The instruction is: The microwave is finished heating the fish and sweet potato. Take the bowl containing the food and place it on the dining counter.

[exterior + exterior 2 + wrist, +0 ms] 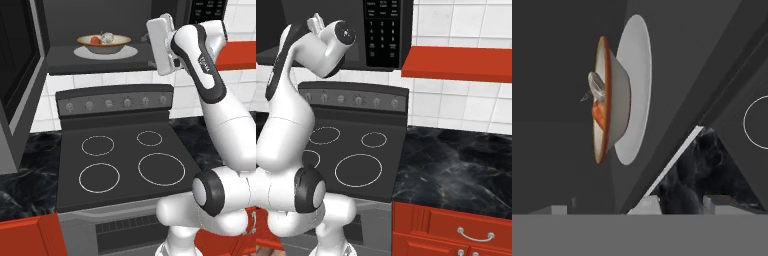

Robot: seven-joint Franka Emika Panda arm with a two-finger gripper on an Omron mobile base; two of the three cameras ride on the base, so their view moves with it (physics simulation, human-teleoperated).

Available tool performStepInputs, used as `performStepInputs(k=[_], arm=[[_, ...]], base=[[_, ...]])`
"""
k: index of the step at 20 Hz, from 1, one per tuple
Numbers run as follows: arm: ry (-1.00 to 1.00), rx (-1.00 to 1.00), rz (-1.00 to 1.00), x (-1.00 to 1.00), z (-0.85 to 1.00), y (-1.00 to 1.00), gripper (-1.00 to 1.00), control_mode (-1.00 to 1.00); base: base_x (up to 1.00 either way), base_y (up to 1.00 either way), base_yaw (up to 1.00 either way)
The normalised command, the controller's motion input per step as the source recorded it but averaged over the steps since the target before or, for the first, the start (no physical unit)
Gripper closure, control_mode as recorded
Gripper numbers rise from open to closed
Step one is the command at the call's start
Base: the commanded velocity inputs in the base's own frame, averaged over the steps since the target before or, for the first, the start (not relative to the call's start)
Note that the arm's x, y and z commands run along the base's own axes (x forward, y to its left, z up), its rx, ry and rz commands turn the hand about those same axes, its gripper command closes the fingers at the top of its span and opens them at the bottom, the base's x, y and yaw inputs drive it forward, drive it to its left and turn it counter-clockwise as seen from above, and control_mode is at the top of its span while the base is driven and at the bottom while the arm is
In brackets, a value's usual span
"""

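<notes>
Bowl (104, 43) with fish (107, 37) and sweet potato (94, 40) sits centered on the white turntable (131, 52) inside the open microwave (30, 60). Gripper (150, 36) hovers at the cavity's right front edge, just right of the bowl, not touching, jaws spread wide, nothing between them.

tan bowl (104, 43) with fish (107, 37), sweet potato (95, 40) inside open microwave (55, 35).

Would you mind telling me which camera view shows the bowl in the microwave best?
The left base view: the bowl sits upright on the white turntable, with the fish and sweet potato inside. The hand view shows it rolled sideways, rim edge-on, with the food partly visible. In the right base view the arm stands before that part of the microwave.
</notes>
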Motion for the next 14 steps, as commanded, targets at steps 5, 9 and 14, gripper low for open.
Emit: performStepInputs(k=[5, 9, 14], arm=[[0.08, 0.00, -0.02, 0.57, 0.00, 0.00, -1.00, -1.00], [0.10, 0.00, -0.03, 0.58, 0.00, 0.01, -1.00, -1.00], [0.11, 0.00, -0.03, 0.54, 0.00, 0.03, -1.00, -1.00]], base=[[0.00, 0.00, 0.00], [0.00, 0.00, 0.00], [0.00, 0.00, 0.00]])
